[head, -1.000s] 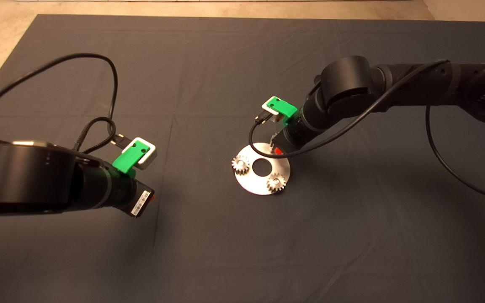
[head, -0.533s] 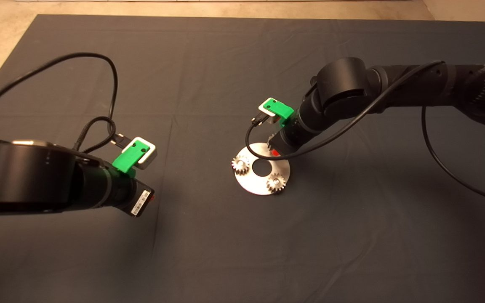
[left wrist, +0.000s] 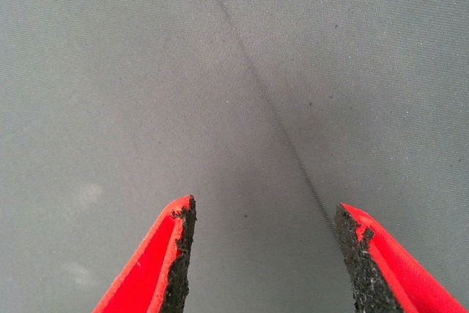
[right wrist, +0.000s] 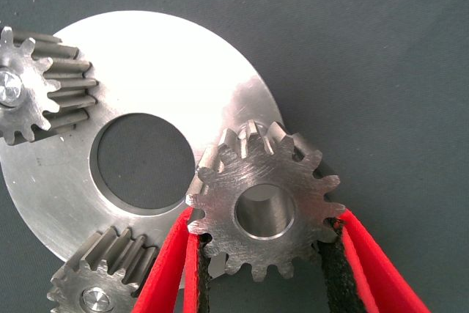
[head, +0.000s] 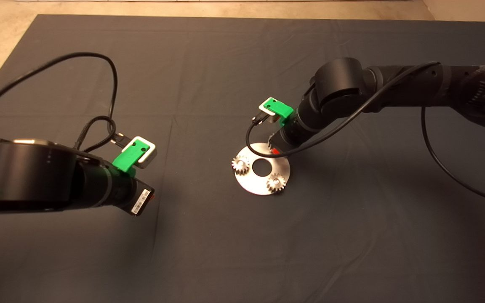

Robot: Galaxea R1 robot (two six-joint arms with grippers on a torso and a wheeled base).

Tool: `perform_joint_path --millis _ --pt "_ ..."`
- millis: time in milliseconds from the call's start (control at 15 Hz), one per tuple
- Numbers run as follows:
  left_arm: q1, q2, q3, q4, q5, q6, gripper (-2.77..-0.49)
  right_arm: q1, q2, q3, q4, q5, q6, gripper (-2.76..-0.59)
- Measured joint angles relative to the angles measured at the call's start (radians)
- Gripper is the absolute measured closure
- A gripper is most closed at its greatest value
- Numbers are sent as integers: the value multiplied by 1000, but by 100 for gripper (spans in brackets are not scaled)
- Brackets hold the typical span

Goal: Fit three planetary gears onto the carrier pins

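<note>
Left end effector hovered over bare mat on table, left of disc, fingers spread wide, holding nothing. White label on its wrist, print unreadable. Round metal disc lay mid-mat; two planetary gears sat on carrier pins. Right end effector above disc's far edge, fingers clamped on third gear, centre hole facing up

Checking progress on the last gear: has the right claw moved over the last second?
Yes, slightly. The right claw, shut on the third gear, shifted toward the picture's left over the disc, which stayed put.
</note>
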Motion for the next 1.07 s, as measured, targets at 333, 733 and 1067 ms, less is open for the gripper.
perform_joint_path --millis 333,733,1067 --pt "0 0 -4 0 0 0 -131 -7 3 -24 0 4 0 -82" --pt "0 1 -11 0 0 0 -131 -11 10 -38 0 16 -15 -82" --pt "0 7 -24 0 0 1 -131 -7 26 -64 1 17 -15 -82"
